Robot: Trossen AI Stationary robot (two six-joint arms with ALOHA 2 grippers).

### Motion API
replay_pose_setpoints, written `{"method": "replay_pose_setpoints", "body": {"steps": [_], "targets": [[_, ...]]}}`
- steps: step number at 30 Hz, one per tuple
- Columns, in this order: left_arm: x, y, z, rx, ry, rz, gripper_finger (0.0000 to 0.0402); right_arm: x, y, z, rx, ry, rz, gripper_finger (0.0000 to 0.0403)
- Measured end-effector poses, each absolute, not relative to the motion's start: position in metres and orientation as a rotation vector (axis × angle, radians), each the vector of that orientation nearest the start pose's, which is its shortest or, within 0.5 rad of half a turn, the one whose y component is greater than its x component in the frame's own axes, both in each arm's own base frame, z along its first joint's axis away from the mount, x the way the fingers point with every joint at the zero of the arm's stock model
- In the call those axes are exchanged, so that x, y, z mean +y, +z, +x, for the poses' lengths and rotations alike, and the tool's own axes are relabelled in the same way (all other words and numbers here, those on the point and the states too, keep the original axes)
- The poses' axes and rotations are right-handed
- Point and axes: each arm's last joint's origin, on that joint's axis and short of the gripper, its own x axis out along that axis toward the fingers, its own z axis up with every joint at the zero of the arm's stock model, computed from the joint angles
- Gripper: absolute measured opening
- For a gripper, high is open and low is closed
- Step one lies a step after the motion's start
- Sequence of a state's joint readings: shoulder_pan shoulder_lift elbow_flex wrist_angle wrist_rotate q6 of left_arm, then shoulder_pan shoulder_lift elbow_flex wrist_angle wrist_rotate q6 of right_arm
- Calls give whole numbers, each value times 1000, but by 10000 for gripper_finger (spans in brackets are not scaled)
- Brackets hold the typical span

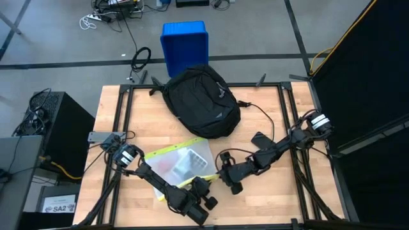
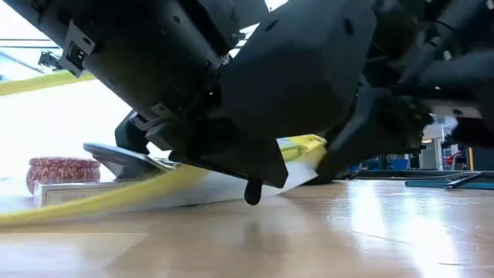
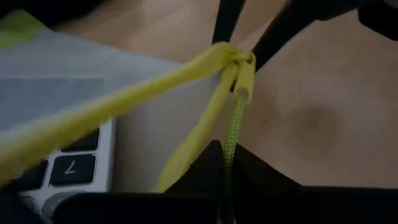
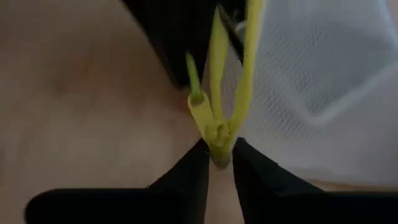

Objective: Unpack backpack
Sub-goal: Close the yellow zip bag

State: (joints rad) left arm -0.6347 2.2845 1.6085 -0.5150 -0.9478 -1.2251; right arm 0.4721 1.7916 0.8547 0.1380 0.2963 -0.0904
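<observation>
Near edge: my left gripper [image 1: 206, 193] pinches the pouch's [image 1: 182, 161] yellow zipper cord [image 3: 231, 127]; right gripper [image 4: 216, 157] opens around its corner. Backpack [image 1: 201, 101] lies far-centre, soft, floppy; I'd grab the top loop.

Even, diffuse overhead light in high view; desk [image 1: 268, 191] wood evenly lit, only soft, short shadows under both arms. Black backpack [image 1: 201, 99] rendered nearly featureless, detail lost in the dark fabric. Low view strongly backlit: background at far left blown out to white, arm housings reduced to silhouette, bright streaks of glare on desk surface. Both wrist views soft and out of focus at close range; yellow zipper cord [image 3: 231, 127] just ahead of left pincer [image 3: 221, 158] blurred; mesh beside right pincer [image 4: 217, 158] hazy.
</observation>
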Motion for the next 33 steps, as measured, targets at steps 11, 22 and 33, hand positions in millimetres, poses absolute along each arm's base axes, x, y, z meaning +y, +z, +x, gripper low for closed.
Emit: {"method": "replay_pose_setpoints", "body": {"steps": [11,22,33], "targets": [[-262,125,388,461,579,-302,0,157,130,294,726,54,-584,90],[-268,129,393,464,495,-312,0,178,125,275,769,139,-641,97],[-267,146,391,484,454,-344,0,195,125,262,744,126,-625,97]]}}
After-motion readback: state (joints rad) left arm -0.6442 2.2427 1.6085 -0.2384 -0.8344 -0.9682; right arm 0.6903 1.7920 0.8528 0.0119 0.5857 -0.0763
